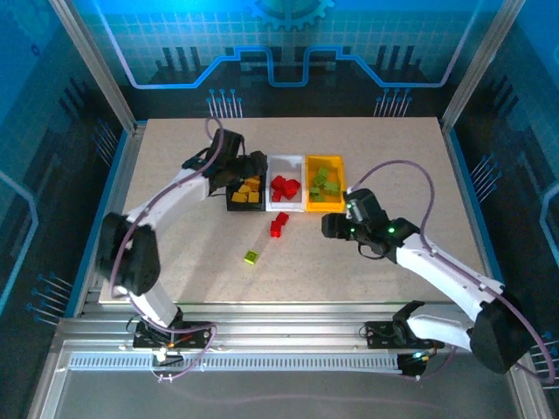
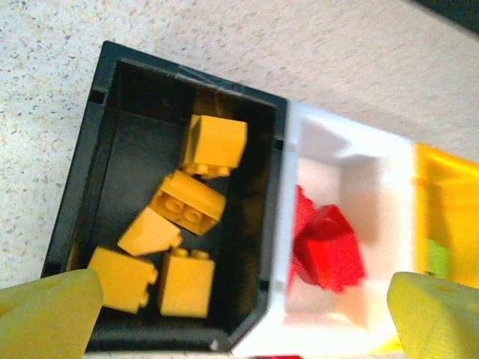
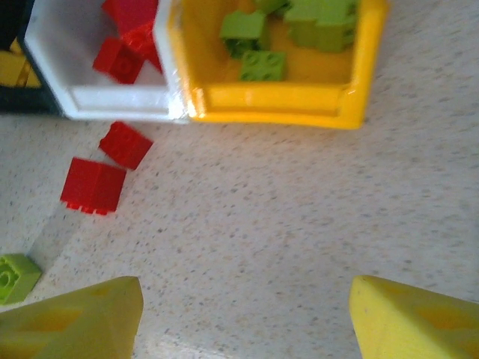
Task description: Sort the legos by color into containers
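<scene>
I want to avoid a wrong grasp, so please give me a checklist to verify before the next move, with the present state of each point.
1. The right pincer is open and empty: ok.
2. The left pincer is open and empty, over the black bin: ok.
3. One colour per bin, with orange in the black bin, red in the white bin and green in the yellow bin: ok.
4. All bricks are sorted: not ok. Two red bricks and one green brick lie on the table.
5. There is room to grasp one of the red bricks alone: cannot tell, they lie very close together.
</scene>
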You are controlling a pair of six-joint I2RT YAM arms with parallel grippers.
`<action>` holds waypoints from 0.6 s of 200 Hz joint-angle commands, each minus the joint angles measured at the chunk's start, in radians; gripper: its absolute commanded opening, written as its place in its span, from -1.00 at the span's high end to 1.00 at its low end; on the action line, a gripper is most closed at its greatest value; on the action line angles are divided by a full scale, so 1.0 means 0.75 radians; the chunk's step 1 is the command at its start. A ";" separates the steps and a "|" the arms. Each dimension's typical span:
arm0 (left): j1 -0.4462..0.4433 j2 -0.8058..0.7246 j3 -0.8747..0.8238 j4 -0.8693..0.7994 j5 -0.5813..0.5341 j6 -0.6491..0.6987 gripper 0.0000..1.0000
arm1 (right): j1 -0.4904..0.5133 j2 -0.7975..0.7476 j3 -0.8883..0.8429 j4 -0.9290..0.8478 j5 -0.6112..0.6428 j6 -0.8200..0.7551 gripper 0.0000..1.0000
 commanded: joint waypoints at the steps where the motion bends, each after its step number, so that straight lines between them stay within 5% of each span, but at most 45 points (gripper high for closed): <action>1: -0.015 -0.200 -0.145 0.086 0.089 -0.070 -0.98 | 0.094 0.104 0.041 0.112 -0.015 0.038 -0.50; 77: -0.030 -0.798 -0.849 0.110 0.040 -0.230 -0.98 | 0.379 0.700 0.409 0.239 0.132 0.166 -0.51; 120: -0.030 -0.936 -0.940 0.005 0.006 -0.231 -0.98 | 0.407 0.949 0.617 0.096 0.282 0.265 -0.51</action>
